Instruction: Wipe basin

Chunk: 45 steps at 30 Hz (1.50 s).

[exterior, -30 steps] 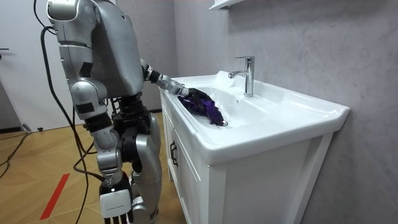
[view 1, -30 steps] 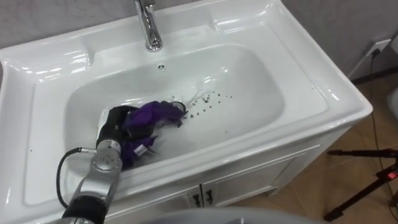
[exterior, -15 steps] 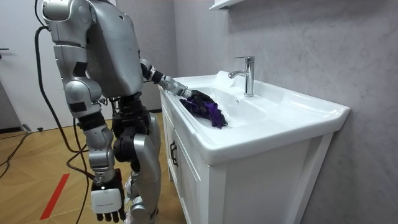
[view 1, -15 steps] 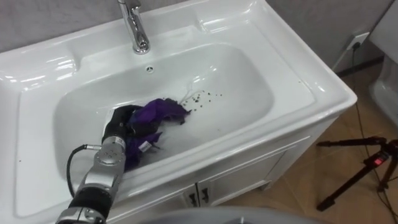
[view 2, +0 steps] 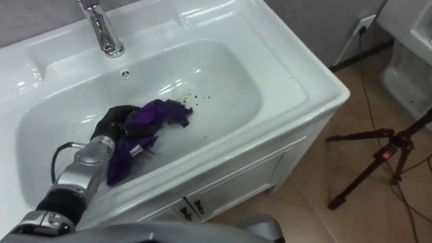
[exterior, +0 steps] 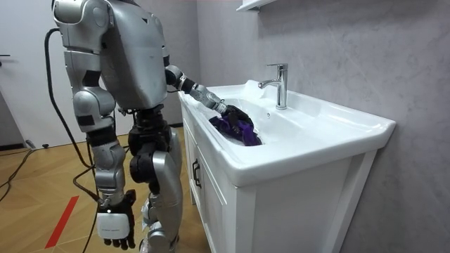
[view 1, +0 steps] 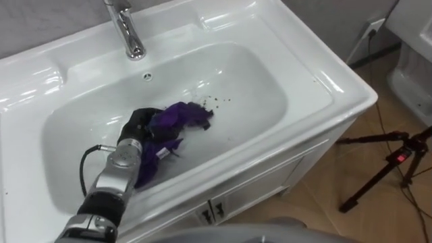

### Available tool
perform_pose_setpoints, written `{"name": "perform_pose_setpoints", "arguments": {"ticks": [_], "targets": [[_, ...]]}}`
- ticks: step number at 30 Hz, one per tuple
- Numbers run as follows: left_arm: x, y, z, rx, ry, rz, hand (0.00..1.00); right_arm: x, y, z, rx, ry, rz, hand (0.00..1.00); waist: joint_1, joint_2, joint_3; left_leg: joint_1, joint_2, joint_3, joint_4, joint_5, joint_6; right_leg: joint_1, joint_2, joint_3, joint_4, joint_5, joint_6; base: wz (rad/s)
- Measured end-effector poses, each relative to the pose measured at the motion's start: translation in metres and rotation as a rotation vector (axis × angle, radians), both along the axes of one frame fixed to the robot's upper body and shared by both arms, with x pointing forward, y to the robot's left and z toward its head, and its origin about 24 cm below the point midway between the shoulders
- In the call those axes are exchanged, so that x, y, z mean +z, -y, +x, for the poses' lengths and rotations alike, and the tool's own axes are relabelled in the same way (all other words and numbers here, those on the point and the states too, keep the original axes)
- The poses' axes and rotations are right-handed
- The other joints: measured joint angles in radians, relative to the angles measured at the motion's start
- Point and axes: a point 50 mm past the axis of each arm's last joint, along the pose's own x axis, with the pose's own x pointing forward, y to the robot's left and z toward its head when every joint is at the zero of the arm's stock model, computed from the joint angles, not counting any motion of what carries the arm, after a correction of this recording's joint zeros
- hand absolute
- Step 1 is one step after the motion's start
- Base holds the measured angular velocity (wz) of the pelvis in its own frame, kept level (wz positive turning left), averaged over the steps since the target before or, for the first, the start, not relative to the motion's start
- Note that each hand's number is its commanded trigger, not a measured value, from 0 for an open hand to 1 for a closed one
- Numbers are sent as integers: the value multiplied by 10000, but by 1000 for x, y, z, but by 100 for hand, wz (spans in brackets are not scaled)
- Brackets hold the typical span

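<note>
My left hand (view 1: 138, 125), black, is down in the white basin (view 1: 266, 81), its fingers curled round a crumpled purple cloth (view 1: 177, 118). The cloth lies on the basin floor, trailing back under my wrist. Its leading edge touches a scatter of small dark specks (view 1: 214, 101) just right of it. In the room view I stand at the front of the vanity with the left hand (exterior: 232, 112) reaching in over the rim and the cloth (exterior: 242, 130) under it. My right hand (exterior: 116, 223) hangs by my leg, fingers relaxed.
A chrome faucet (view 1: 125, 30) stands at the basin's back edge, with an overflow hole (view 1: 147, 76) below it. The white cabinet doors (view 1: 223, 202) are under the front rim. A black tripod (view 1: 391, 162) stands on the wooden floor to the right.
My left hand has pushed the cloth to the right across the basin floor, over part of the dark specks. The eye view has shifted to the right, and my right arm has swung slightly.
</note>
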Motion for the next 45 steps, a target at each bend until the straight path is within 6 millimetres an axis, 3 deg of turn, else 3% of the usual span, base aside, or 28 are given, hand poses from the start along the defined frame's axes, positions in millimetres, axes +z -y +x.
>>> {"name": "perform_pose_setpoints", "arguments": {"ticks": [6, 14, 20, 24, 27, 31, 32, 34, 37, 39, 45], "targets": [[8, 24, 14, -1082, 221, -207, 100, 0, 0, -1, -35, -77, 6, 0, -380, 81, 105, -74, 9, 41, 0, 1, -1, -11, 4, 24, -104, -2, 0, 1], [16, 32, 26, -1889, 280, 499, 100, 1, 3, -1, -115, 149, -166, 0, -668, 200, 91, -8, 33, 264, 8, 2, -3, -2, 73, 261, -200, 12, -3, -7], [18, 30, 30, -1904, 144, 798, 100, 2, 5, -15, -241, -194, -356, 0, -905, 227, 96, 96, 25, 373, 4, 2, -3, -14, 76, 344, -209, 54, 9, -5], [22, 21, 36, -1830, 82, 1327, 100, 3, 11, -19, -610, -227, -661, 0, -1050, 353, 95, 123, 32, 779, 6, 2, -3, -174, 181, 844, -106, 135, 25, -32], [24, 18, 40, -1783, 99, 1732, 100, 4, 12, -23, -596, -306, -861, 0, -1313, 354, 102, 162, 33, 941, 7, 2, -3, -217, 210, 984, 9, 138, 23, -18], [28, 16, 45, -1810, 315, 2248, 100, 5, 12, -28, -609, -377, -973, 0, -1340, 422, 95, 239, 60, 1188, 4, 1, -3, -367, 323, 1315, 147, 221, -8, -26], [28, 15, 45, -1837, 380, 2508, 100, 5, 12, -29, -593, -421, -979, 0, -1342, 369, 152, 307, 82, 1270, -11, 1, -4, -329, 375, 1431, 145, 253, -25, -32], [30, 14, 47, -1854, 548, 2922, 100, 5, 14, -31, -567, -443, -1016, 0, -1363, 390, 149, 324, 89, 1470, -9, -1, -6, -447, 440, 1659, 162, 261, -23, -28], [39, 7, 54, -2078, 1016, 4309, 100, 6, 17, -30, -604, -362, -1079, 0, -1486, 448, 143, 196, 126, 1488, -68, -80, -52, -733, 589, 1910, 199, 343, -19, -25], [50, -4, 63, -2140, 1457, 5509, 100, 7, 21, -30, -642, -324, -1174, 0, -1494, 509, 98, 134, 213, 1709, -59, -153, -77, -802, 755, 2174, 147, 521, -58, -37], [74, -17, 80, -2235, 2396, 7357, 100, 13, 34, -45, -683, -498, -1602, 0, -1542, 587, 114, 173, 252, 1722, -30, -160, -95, -747, 816, 2257, 133, 593, -85, -9]]}}
